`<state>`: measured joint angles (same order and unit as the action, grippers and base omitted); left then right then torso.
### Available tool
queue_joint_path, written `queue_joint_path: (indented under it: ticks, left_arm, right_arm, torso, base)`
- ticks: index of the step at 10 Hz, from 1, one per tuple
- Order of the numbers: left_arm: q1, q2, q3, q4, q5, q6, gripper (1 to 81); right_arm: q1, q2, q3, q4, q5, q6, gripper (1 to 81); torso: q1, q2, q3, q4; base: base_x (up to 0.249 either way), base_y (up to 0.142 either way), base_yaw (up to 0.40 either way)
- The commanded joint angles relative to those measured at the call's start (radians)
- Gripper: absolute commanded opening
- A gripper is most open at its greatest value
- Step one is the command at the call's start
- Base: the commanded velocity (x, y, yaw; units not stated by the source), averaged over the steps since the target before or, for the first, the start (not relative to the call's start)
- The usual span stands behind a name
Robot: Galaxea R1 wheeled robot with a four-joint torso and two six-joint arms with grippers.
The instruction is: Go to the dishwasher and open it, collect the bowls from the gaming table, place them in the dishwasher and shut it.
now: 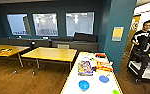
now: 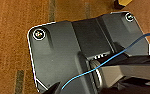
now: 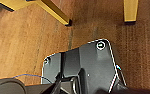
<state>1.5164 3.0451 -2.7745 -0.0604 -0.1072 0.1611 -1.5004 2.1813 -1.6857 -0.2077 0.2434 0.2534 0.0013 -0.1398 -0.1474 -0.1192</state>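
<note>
The blue bowl (image 1: 84, 85) sat upright on the near end of the long white worktop (image 1: 73, 83), close to its middle line, with a flat blue disc (image 1: 104, 79) just beside it and a game box (image 1: 85, 68) further along. A green rim (image 1: 116, 92) at the worktop's near corner may have been another bowl; it was too cut off to tell. The step looked like the approach to collect, so squaring up slowly to the narrow end would serve best. Each tool hung low over the wooden floor (image 3: 21, 50), well apart from the bowl; whether their fingers were apart or together could not be told.
</note>
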Motion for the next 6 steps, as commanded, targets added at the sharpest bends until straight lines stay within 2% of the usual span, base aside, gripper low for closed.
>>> queue_joint_path:
  ticks: [1,2,4,6]
  left_arm:
    - [-0.047,0.005,0.001,-0.004,0.046,0.005,81.1]
    - [-0.048,0.006,0.001,-0.006,0.047,0.005,81.1]
    - [-0.046,0.005,0.001,-0.006,0.047,0.005,81.1]
    - [-0.048,0.009,0.001,-0.004,0.047,0.005,81.1]
  right_arm:
    - [0.171,-0.369,0.345,0.008,0.005,0.050,81.1]
    - [0.221,-0.418,0.382,0.011,-0.006,0.050,81.1]
    - [0.307,-0.519,0.440,0.025,-0.035,0.053,81.1]
    - [0.402,-0.567,0.488,0.030,-0.116,0.053,81.1]
  torso:
    - [0.000,0.000,0.000,0.000]
    - [0.000,0.000,-0.048,0.000]
    - [0.000,0.000,-0.103,0.000]
    - [-0.001,0.000,-0.163,0.000]
  base:
    - [0.000,0.000,0.000]
    - [0.000,0.000,0.000]
    - [0.000,0.000,0.000]
    - [0.000,0.000,0.000]
